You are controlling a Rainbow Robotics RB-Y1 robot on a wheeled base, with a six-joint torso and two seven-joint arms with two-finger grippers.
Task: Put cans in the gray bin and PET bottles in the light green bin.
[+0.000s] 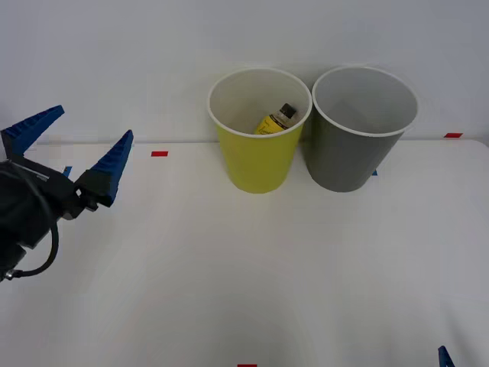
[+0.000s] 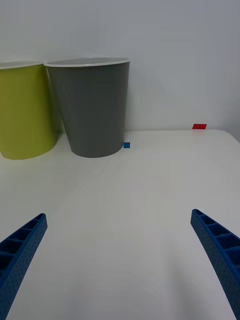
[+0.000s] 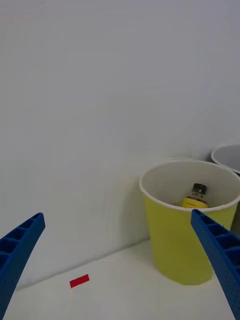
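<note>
The PET bottle [image 1: 275,121] lies tilted inside the light green bin [image 1: 257,164], black cap toward the far right, yellow label showing; its dark print is too small to read. The light green bin stands at the far middle of the white worktop [image 1: 252,267], and the gray bin [image 1: 355,157] sits just beside it on the right, their rims close together or touching, I cannot tell which. Both bins stand close to the pale wall behind them. The left end effector [image 1: 76,145] hangs above the left side of the worktop, well apart from the bins, its blue ribbed fingers spread wide with nothing between them. The right end effector [image 2: 120,260] sits low at the near right, fingers also spread and empty, facing the gray bin across bare worktop. A red tape mark [image 1: 159,154] lies on the far left part of the worktop, another red mark [image 1: 453,135] at the far right edge, and a small blue mark [image 2: 126,145] by the foot of the gray bin. The whole near half of the worktop is open room.
</note>
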